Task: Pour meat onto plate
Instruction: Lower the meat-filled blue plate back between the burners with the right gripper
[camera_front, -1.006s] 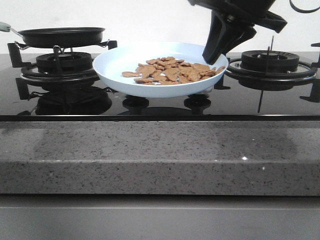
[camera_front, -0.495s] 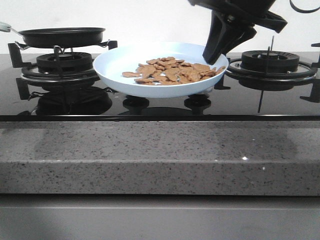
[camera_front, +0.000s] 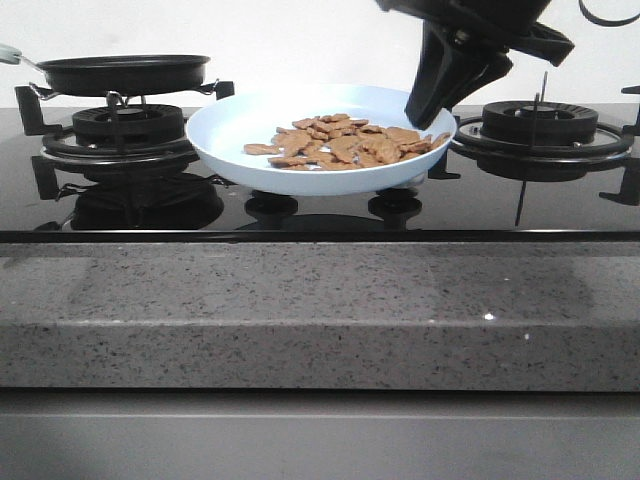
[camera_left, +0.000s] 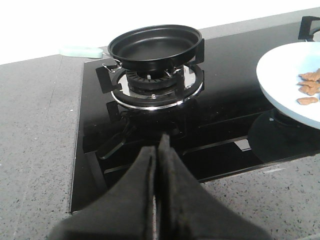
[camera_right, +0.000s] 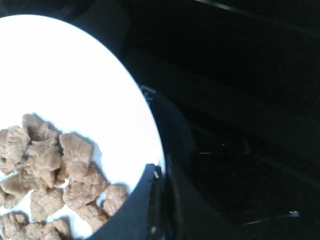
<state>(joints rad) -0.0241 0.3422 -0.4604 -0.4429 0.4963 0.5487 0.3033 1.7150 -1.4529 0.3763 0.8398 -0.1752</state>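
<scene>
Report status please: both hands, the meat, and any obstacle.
Left hand shut, empty, short of the pan. Right hand shut at the plate rim. Meat on plate. No obstacle seen.

The right gripper (camera_front: 428, 103) sits just as high over the plate's (camera_front: 235, 125) right rim as a second ago; the plate itself has not moved either; the meat (camera_front: 345, 141) stays still with it.

The meat (camera_front: 345, 142) lies heaped on the pale-blue plate (camera_front: 230, 135) between two burners. The right pincer (camera_front: 425, 105) hangs over its right rim. A black pan (camera_front: 122, 72) sits on the left burner (camera_front: 125, 125).
</scene>
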